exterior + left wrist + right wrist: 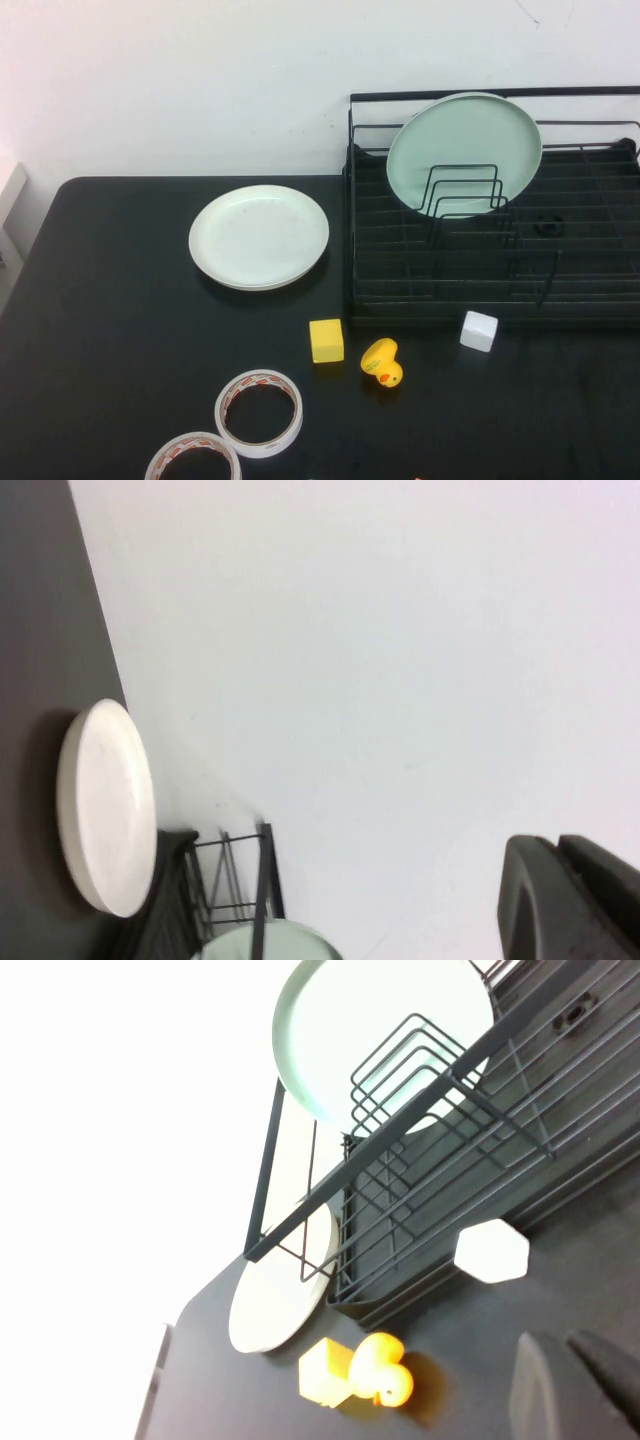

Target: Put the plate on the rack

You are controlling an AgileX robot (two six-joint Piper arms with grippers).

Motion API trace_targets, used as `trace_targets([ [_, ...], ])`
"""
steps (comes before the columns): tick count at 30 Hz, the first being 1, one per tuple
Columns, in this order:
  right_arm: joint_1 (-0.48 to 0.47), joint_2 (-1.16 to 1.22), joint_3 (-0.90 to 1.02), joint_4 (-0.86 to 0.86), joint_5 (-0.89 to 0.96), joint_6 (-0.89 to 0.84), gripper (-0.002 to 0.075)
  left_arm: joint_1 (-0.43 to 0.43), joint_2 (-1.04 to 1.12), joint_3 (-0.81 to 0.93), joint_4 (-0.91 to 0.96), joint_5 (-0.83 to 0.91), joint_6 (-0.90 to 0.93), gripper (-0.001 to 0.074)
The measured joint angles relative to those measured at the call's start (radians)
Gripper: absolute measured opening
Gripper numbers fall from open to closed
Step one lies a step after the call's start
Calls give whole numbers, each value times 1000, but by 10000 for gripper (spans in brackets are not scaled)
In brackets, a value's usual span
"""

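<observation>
The cream plate lies flat on the black table, left of the black wire rack. It also shows in the left wrist view and the right wrist view. Neither gripper shows in the high view. My left gripper is shut and empty, held high and well away from the plate. My right gripper is shut and empty, above the table in front of the rack, well away from the white cube.
A pale mint-green plate stands upright in the rack's dividers. In front of the rack are a yellow cube, a yellow rubber duck and the white cube. Two tape rolls lie near the front edge.
</observation>
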Motion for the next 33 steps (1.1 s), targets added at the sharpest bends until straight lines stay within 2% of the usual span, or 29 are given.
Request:
trace_targets([
  [5,0,0,0,2,-13,-23,10,0,0,0,-30,-2,6,-2],
  [10,0,0,0,-7,-13,-99,9,0,0,-55,187,83,198,-2],
  [15,0,0,0,-7,-9,-121,9,0,109,-343,483,298,465,-2],
  [17,0,0,0,-7,-9,-129,10,0,216,-484,590,416,509,-2],
  [22,0,0,0,-7,-9,-144,9,-2,513,-770,683,710,537,-2],
  [25,0,0,0,-9,-9,-146,10,-33,684,-892,703,813,541,-2],
  [28,0,0,0,-9,-9,-146,10,-98,814,-969,750,842,572,0],
  [31,0,0,0,-11,-9,-146,9,-191,924,-1034,871,851,577,24],
  [33,0,0,0,-13,-9,-152,10,-251,1003,-1082,989,866,503,55],
])
